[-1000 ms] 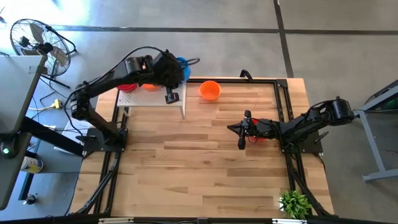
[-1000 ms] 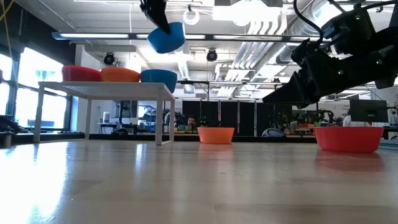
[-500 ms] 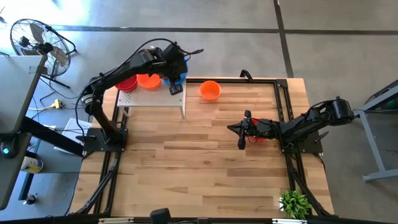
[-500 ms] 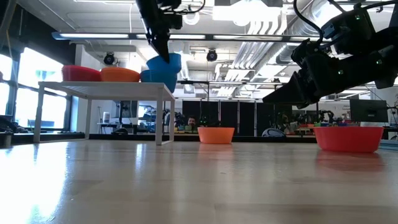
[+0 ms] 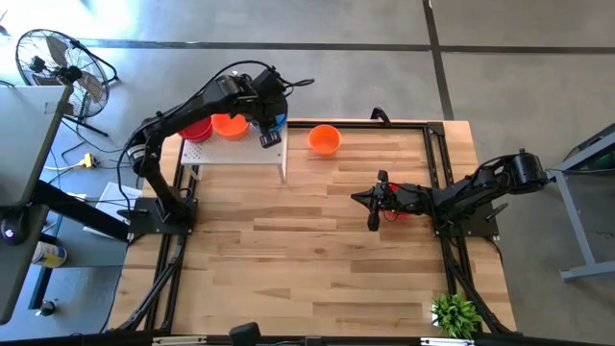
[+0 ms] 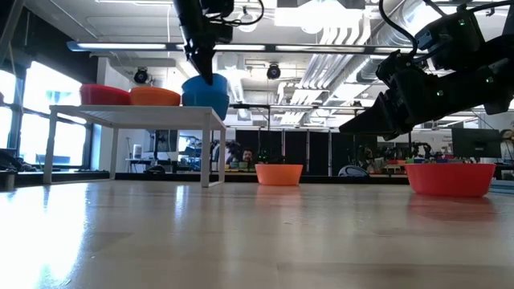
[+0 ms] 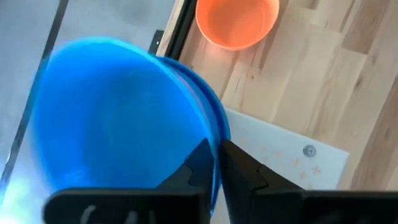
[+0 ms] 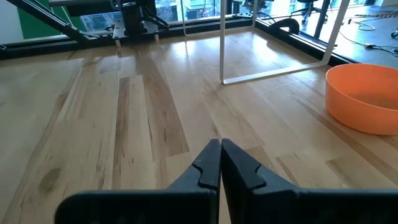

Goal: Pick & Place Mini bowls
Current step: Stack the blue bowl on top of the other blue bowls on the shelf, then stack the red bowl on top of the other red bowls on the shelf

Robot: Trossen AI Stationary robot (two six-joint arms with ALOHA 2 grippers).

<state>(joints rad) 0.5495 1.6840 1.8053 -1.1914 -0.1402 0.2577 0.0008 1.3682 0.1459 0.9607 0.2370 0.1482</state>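
My left gripper point(image 5: 272, 121) is over the right end of the white perforated stand point(image 5: 231, 152) at the far left, shut on a blue mini bowl point(image 7: 118, 118). That bowl sits nested in a second blue bowl point(image 7: 219, 118) on the stand. A red bowl point(image 5: 197, 128) and an orange bowl point(image 5: 229, 125) stand beside them. Another orange bowl point(image 5: 325, 139) rests on the table. My right gripper point(image 5: 356, 198) hovers shut at mid-right, with a red bowl point(image 5: 399, 213) partly hidden beneath the arm. My left gripper pinches the upper blue bowl by its rim point(image 7: 211, 134), one finger inside the bowl and one outside. The fingers come from above, pointing down point(image 6: 201, 68). The bowl stands about upright, its bottom inside the second blue bowl on the stand.
The stand's thin white legs point(image 6: 218, 152) rise from the table's far left part. A black frame point(image 5: 437, 144) runs along the table edges. A small green plant point(image 5: 456, 314) sits at the near right corner. Bare wood point(image 5: 288, 259) lies across the middle and near side.
My left gripper has moved toward the far edge and come down over the stand. The blue bowl it carries, a second ago tilted and lifted clear above the stand, now sits level inside the other blue bowl.
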